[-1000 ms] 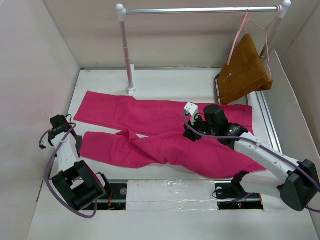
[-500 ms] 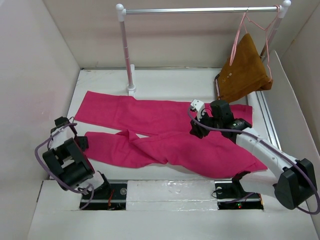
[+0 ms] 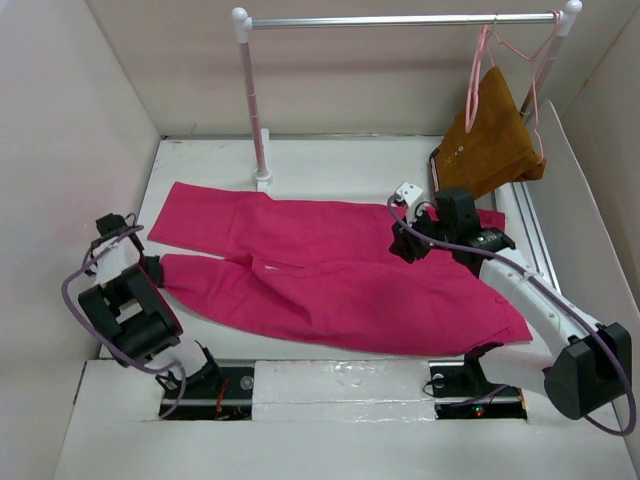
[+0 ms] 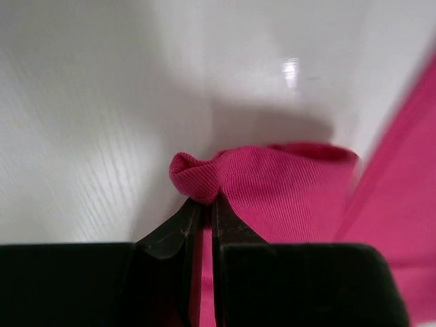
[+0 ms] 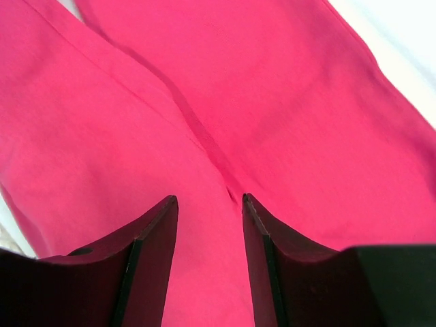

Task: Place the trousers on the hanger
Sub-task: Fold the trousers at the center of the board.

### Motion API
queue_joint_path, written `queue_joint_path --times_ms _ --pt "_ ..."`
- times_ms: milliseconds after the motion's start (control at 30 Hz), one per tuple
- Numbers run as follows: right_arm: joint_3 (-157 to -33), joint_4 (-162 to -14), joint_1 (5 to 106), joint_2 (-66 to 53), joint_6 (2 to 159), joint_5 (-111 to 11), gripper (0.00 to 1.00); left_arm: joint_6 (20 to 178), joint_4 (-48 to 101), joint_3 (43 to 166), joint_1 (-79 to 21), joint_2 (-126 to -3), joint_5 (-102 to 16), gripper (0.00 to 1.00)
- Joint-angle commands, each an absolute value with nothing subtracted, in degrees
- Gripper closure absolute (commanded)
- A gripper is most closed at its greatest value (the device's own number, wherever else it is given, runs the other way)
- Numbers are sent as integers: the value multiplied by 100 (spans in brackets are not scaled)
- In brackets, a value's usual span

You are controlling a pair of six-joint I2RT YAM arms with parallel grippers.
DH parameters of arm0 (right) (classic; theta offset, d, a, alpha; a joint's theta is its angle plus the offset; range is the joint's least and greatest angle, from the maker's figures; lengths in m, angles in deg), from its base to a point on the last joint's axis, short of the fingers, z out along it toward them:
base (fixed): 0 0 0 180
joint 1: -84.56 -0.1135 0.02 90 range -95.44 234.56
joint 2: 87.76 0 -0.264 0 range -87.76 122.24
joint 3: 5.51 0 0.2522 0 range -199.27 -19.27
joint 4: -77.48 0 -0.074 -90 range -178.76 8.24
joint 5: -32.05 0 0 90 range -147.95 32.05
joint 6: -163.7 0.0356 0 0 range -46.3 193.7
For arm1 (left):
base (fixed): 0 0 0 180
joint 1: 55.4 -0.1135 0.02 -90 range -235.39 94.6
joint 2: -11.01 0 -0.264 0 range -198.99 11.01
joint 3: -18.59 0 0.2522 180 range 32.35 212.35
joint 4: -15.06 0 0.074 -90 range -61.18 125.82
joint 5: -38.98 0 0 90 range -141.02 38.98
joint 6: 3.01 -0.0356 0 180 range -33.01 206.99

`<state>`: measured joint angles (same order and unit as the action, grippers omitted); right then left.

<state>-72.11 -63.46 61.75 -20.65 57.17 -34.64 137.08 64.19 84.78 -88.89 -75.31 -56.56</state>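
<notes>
The magenta trousers [image 3: 330,290] lie flat across the table, legs pointing left and waist to the right. My left gripper [image 3: 152,268] sits at the end of the near leg. In the left wrist view it [image 4: 206,199] is shut on a bunched bit of the trousers' hem [image 4: 197,178]. My right gripper [image 3: 403,250] hovers over the waist end. In the right wrist view it [image 5: 210,199] is open above the centre seam of the trousers [image 5: 272,102], holding nothing. A thin pale-pink hanger [image 3: 486,38] hangs from the rail at the back right.
A silver rail [image 3: 400,20] on a white post [image 3: 252,100] spans the back. A mustard-brown garment [image 3: 490,140] hangs at its right end, reaching down to the table beside the trousers' waist. White walls close in left, back and right.
My left gripper shut on the near leg's hem. The fold in that leg has pulled flatter. My right gripper moved back and right toward the waist.
</notes>
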Motion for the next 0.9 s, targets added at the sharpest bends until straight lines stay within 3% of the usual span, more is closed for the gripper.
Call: queue_joint_path --times_ms 0,100,233,300,567,867 --pt "-7166 -6248 6486 -2324 6067 -3632 51 13253 6362 9088 -8923 -6504 -6024 100" --pt "-6806 -6134 6741 -2683 6559 -3720 46 13085 6476 9185 -8923 -5712 -6033 100" --pt "-6445 -5643 7408 -3168 6930 -3974 31 13111 6599 8783 -8748 -4764 -5867 100" --pt "-6383 -5029 7664 -3370 7071 -4124 29 13094 6800 8755 -8590 -4516 -5919 100" --pt "-6840 -3622 8165 -2739 7238 -6055 39 12919 7111 8667 -7544 -3566 -6017 100" --pt "-6990 -4594 10827 -1587 7309 -6761 35 12637 6968 9668 -6569 -3390 -6051 100"
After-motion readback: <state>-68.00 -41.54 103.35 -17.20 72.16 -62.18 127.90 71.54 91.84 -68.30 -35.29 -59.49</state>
